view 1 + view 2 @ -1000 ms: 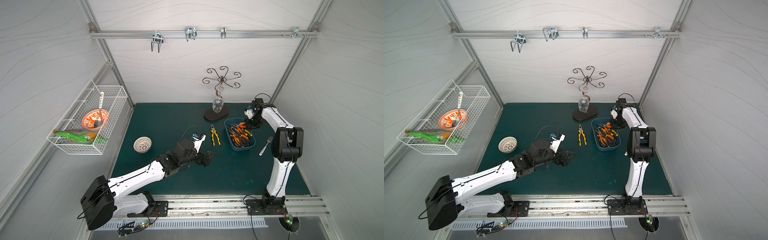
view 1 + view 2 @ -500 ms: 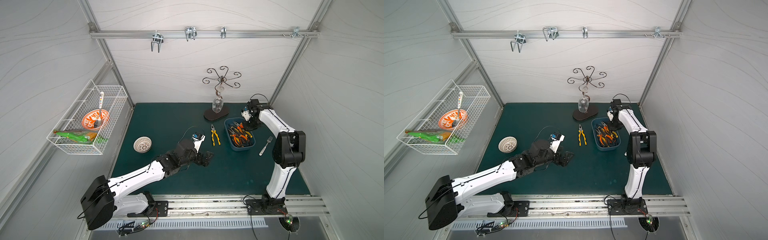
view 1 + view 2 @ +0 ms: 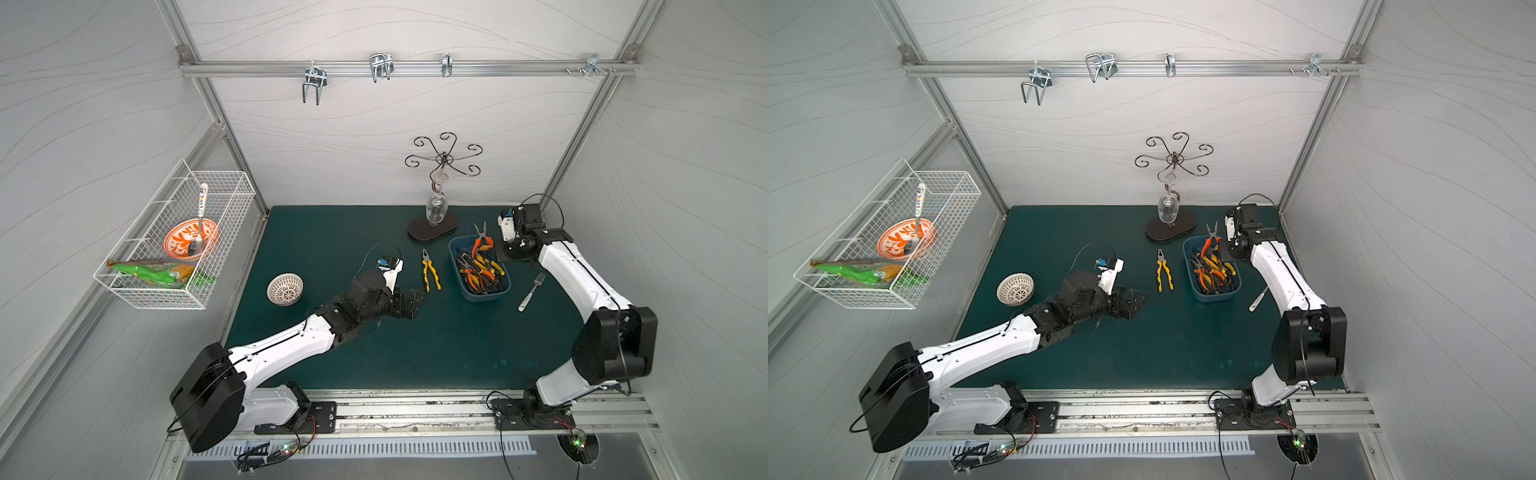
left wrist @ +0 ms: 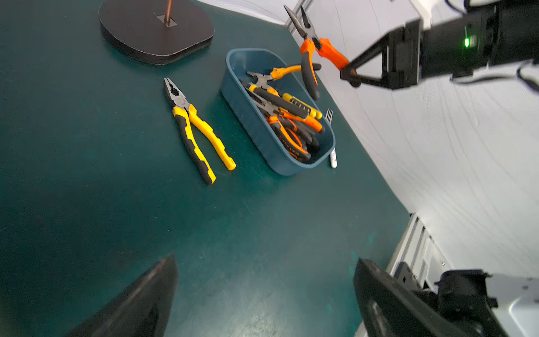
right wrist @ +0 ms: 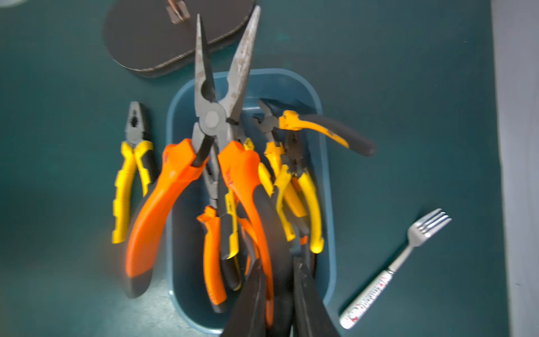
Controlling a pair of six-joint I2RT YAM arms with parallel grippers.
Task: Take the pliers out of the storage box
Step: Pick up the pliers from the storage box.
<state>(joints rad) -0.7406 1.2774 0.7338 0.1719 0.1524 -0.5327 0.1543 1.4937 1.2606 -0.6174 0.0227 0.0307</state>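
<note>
One orange long-nose pliers [image 4: 308, 43] pinched by right tool [image 4: 348, 73] above storage box [image 3: 454, 266], nose toward back wall [image 3: 353, 158]; left tool [image 4: 265, 259] spread.

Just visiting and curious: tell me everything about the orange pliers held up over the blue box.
The long-nosed pliers have slim, dull grey metal jaws, slightly parted, and orange-black rubbery handles spread apart. The right gripper pinches one handle, holding them tilted in the air above the storage box.
</note>
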